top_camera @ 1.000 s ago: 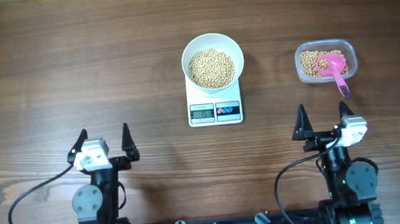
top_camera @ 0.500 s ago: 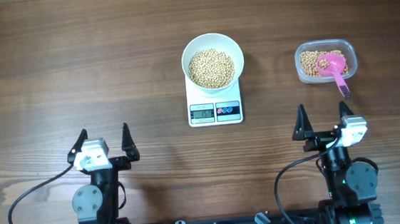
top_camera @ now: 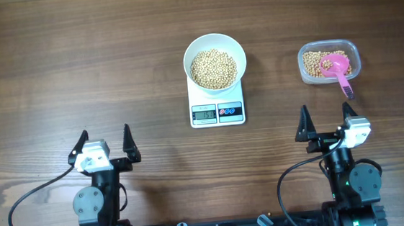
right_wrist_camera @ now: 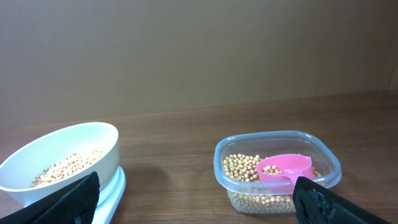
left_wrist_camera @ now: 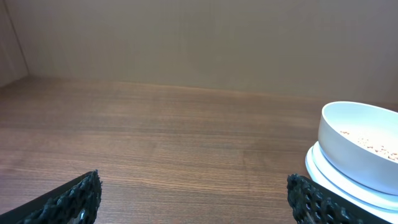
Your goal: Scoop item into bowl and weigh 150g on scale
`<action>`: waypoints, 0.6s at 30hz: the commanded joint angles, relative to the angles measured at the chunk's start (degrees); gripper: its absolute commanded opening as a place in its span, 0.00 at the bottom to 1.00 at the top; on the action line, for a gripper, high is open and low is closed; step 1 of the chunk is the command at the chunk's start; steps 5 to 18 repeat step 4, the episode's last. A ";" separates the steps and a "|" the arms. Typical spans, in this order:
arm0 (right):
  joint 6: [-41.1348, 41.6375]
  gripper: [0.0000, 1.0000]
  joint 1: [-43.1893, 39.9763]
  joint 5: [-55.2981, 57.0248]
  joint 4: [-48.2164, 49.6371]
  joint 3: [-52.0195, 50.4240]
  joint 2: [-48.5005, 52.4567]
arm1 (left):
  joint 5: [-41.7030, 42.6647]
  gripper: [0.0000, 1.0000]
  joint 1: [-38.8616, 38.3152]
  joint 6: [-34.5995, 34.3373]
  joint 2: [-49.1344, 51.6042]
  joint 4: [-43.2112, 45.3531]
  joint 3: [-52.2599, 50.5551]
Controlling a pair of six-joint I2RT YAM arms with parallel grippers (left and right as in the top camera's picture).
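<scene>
Sitting on the scale: the bowl [top_camera: 213, 42] is resting centred on the scale [top_camera: 216, 100], and the beans [top_camera: 213, 69] are lying heaped inside it.
Overhead only: this view is showing the scale's display [top_camera: 204, 113] and buttons [top_camera: 231, 111] and both arms at once; the digits are too small to read.
Left wrist only: this camera is catching the bowl and scale side-on at its right edge, with bare counter [top_camera: 74, 51] filling the rest; the tub is falling outside its frame.
Right wrist only: this camera is taking in the bowl at left and the tub [top_camera: 303, 60] at right, showing beans through the tub's see-through wall.
Tub: it is sitting right of the scale, well apart from it, holding more beans and a scoop [top_camera: 337, 66] whose handle is poking over the near rim.
Materials: the bowl is looking smooth, round and deep; the tub is clear plastic, rounded-rectangular; the scoop is pink plastic; the beans are small, round and tan; the counter is showing dark wood grain.
Left gripper: the left gripper [top_camera: 105, 131] is standing spread wide, holding nothing, well apart from the scale.
Right gripper: the right gripper [top_camera: 326, 109] is likewise gaping wide and empty, in front of the tub, not touching it.
Since a second ago: nothing is moving; arms, bowl, scoop and tub are staying where they were.
</scene>
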 commanded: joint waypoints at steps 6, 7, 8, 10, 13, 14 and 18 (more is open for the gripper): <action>-1.01 1.00 0.17 0.98 0.15 -0.07 -0.57 | 0.92 1.00 -0.35 0.92 -0.61 -0.07 -0.33; -1.01 1.00 0.17 0.98 0.15 -0.07 -0.57 | 0.92 1.00 -0.35 0.92 -0.61 -0.07 -0.33; -1.01 1.00 0.17 0.98 0.15 -0.07 -0.57 | 0.92 1.00 -0.35 0.92 -0.61 -0.07 -0.33; -1.01 1.00 0.17 0.98 0.15 -0.07 -0.57 | 0.92 1.00 -0.35 0.92 -0.61 -0.07 -0.33; -1.01 1.00 0.17 0.98 0.15 -0.07 -0.57 | 0.92 1.00 -0.35 0.92 -0.61 -0.07 -0.33; -1.01 1.00 0.17 0.98 0.15 -0.07 -0.57 | 0.92 1.00 -0.35 0.92 -0.61 -0.07 -0.33; -1.01 1.00 0.17 0.98 0.15 -0.07 -0.57 | 0.92 1.00 -0.35 0.92 -0.61 -0.07 -0.33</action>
